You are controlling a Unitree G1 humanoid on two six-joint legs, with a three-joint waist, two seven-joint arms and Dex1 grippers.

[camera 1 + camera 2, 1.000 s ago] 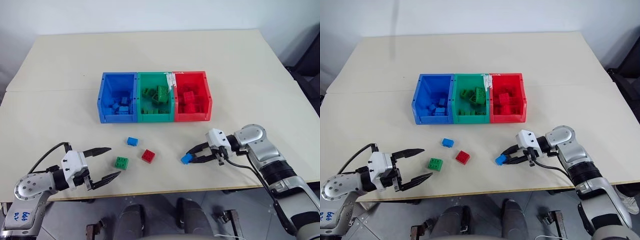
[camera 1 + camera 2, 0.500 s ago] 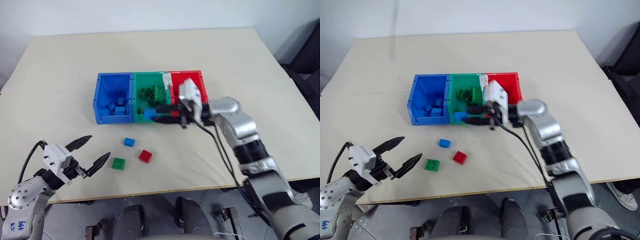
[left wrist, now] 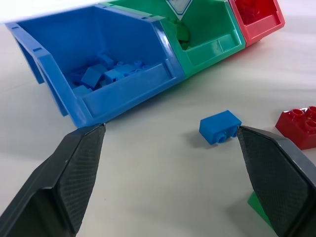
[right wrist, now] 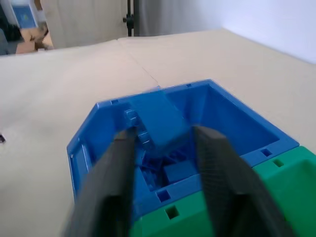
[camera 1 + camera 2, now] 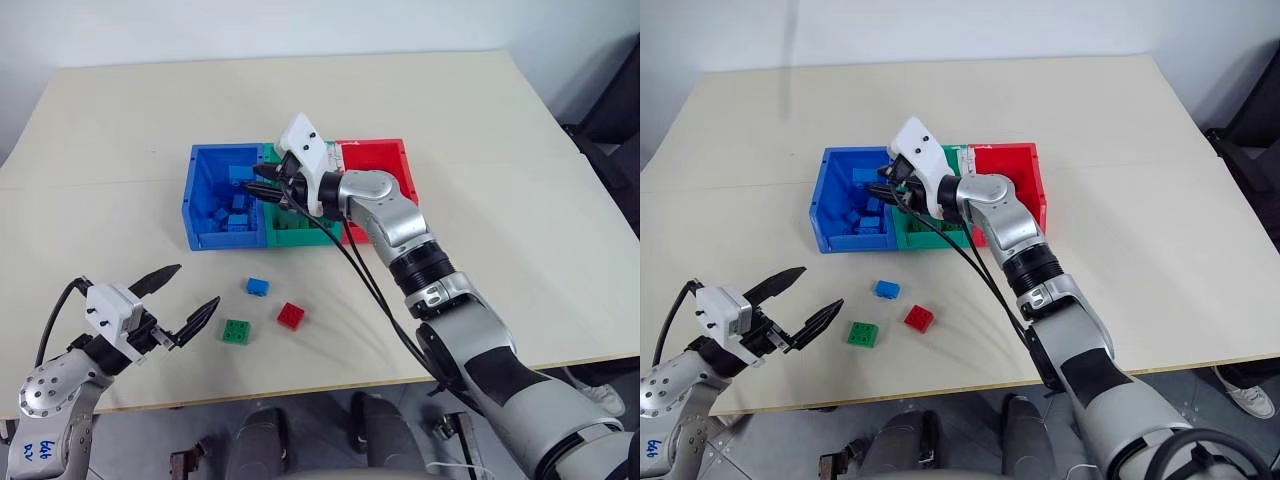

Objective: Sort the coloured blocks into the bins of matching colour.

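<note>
The three joined bins stand mid-table: blue bin (image 5: 196, 200), green bin (image 5: 300, 237), red bin (image 5: 385, 158), each holding several blocks of its own colour. My right gripper (image 5: 262, 181) reaches level over the blue bin with its fingers (image 4: 121, 163) parted. A tilted blue block (image 4: 158, 121) hangs between their tips above that bin's inside. A blue block (image 5: 258, 287), a red block (image 5: 292, 315) and a green block (image 5: 237, 331) lie loose on the table in front of the bins. My left gripper (image 5: 199, 285) is open and empty, just left of the green block.
The cream table (image 5: 500, 200) stretches wide around the bins. Its front edge runs just behind the left gripper. A black cable (image 5: 370, 290) trails along the right arm over the green bin and the table.
My right arm swung from the table's front right up and across to the blue bin with the blue block, and its fingers have parted. The left gripper edged slightly outward.
</note>
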